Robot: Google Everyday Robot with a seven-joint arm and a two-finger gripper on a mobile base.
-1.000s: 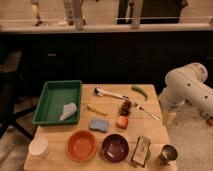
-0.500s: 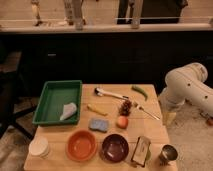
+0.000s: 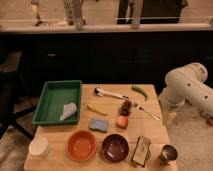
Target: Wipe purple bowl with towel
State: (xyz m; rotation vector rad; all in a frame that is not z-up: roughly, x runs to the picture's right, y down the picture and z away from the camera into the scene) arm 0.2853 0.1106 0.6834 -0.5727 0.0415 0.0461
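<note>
Fingers (image 3: 168, 115) spread, nothing in them as far as we can see. They hang off the right edge of the desk (image 3: 155, 131), pointing down, under the white arm (image 3: 186, 88) and well apart from both task things.

Purple bowl (image 3: 115, 148): upright, mouth up, near the front edge of the desk, between the orange bowl (image 3: 82, 145) and a small carton (image 3: 141, 150). It is round, so no long axis to note. Inside looks bare.

Towel (image 3: 68, 110): crumpled in the right part of the green tray (image 3: 48, 98) at the desk's left. Its long axis runs diagonally, near-left to far-right. It is well apart from the purple bowl, with the blue sponge (image 3: 98, 124) between the two.

Progress, as we judge it: nothing done. The towel is not picked up and the bowl is untouched. What is left is to reach across to the tray, grasp the towel, carry it to the bowl and wipe.
</note>
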